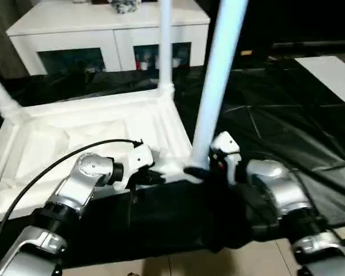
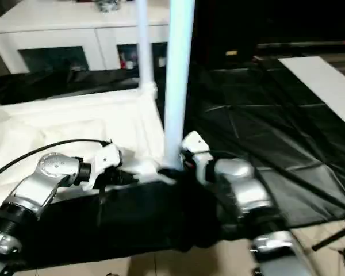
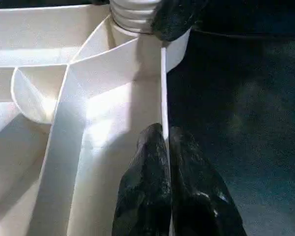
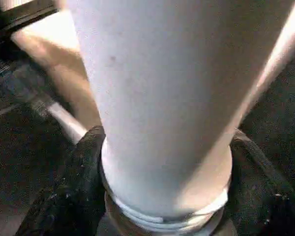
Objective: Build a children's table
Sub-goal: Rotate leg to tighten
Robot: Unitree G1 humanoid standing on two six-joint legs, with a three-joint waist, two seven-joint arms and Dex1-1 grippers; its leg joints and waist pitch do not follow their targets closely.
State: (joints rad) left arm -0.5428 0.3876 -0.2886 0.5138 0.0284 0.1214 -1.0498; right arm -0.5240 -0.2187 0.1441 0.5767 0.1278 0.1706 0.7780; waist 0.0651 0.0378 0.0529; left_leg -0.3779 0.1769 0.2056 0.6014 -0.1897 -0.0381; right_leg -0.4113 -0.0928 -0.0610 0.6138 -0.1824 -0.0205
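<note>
Clamping the near leg (image 1: 215, 86) just above its ribbed base, the right gripper (image 4: 164, 196) had one black finger (image 4: 71, 191) on each side of the white tube, pressed against it. That leg stood upright in the tabletop's near right corner socket (image 3: 132, 19). The left gripper (image 3: 167, 162) had its two fingers pinched together on the thin rim of the tabletop (image 1: 86, 129), close beside that same corner. The tabletop lay upside down on black sheeting (image 1: 276, 126), ribs facing up. A second leg (image 1: 165, 40) stood upright in the far right corner, and a third (image 1: 1, 92) rose tilted from the far left corner. Behind the table stood a white cabinet (image 1: 103, 34) with dark glass doors, and a flat white board (image 2: 328, 86) lay well apart on the right.
</note>
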